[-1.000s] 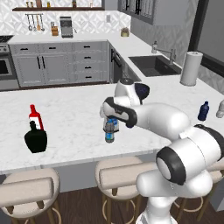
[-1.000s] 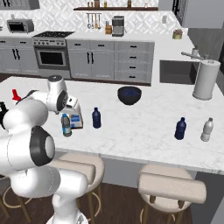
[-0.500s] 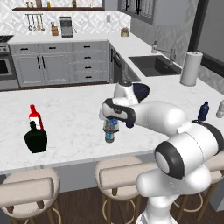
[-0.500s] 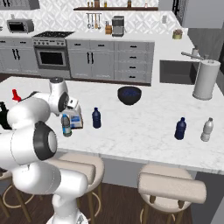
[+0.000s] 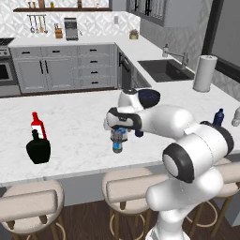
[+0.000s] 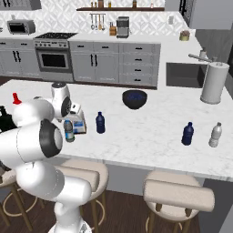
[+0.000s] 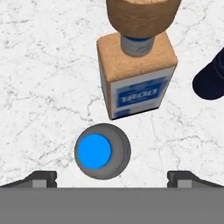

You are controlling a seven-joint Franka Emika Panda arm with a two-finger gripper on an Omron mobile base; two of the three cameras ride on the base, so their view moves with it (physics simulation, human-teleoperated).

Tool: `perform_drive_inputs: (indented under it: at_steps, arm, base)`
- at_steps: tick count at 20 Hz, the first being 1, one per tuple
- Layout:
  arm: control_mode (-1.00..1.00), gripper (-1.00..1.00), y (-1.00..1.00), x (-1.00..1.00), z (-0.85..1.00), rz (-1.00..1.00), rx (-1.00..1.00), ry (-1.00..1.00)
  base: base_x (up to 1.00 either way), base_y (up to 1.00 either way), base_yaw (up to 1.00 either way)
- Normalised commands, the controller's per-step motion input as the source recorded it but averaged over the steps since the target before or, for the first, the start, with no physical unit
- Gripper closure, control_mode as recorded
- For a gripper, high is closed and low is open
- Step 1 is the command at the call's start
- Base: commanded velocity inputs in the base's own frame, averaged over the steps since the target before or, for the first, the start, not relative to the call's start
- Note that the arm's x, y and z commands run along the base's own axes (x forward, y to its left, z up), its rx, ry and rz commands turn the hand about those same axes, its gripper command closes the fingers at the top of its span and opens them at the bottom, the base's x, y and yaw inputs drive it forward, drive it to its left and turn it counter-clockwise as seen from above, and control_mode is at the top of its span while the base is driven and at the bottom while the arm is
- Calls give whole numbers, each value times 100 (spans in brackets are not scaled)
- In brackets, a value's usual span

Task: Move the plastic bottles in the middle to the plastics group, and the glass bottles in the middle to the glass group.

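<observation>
Hand view looks straight down on the clear plastic bottle (image 7: 102, 151) standing mid-island (image 7: 43, 87), just beside the cork-stoppered glass bottle (image 7: 138, 74); the hand (image 7: 112, 177), fingers wide apart, hovers centred above, seemingly for a top grasp.

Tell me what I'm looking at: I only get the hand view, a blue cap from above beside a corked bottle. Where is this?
Observer: On a white marble island in a kitchen. The open gripper hangs right above the capped bottle.
Operator: Are there other bottles around?
Observer: Yes, a red bottle and a black bottle stand together at the island's left end.
Operator: And at the other end?
Observer: A dark blue bottle and a pale bottle stand side by side there.
</observation>
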Motion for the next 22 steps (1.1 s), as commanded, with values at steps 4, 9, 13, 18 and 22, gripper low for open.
perform_drive_inputs:
  at_steps: [4, 9, 13, 18, 22]
  arm:
    - [-100, -100, 1, 1, -2, 0, 0, 1]
    - [-100, -100, 0, 0, -15, 0, 0, 0]
    - [-100, -100, 0, 0, -19, 0, 0, 0]
    - [-100, -100, 1, 0, -5, 0, 0, 0]
    - [-100, -100, 8, 1, -4, 0, 0, 0]
  base:
    - [0, 0, 0]
    - [0, 0, 0]
    - [0, 0, 0]
    - [0, 0, 0]
    - [0, 0, 0]
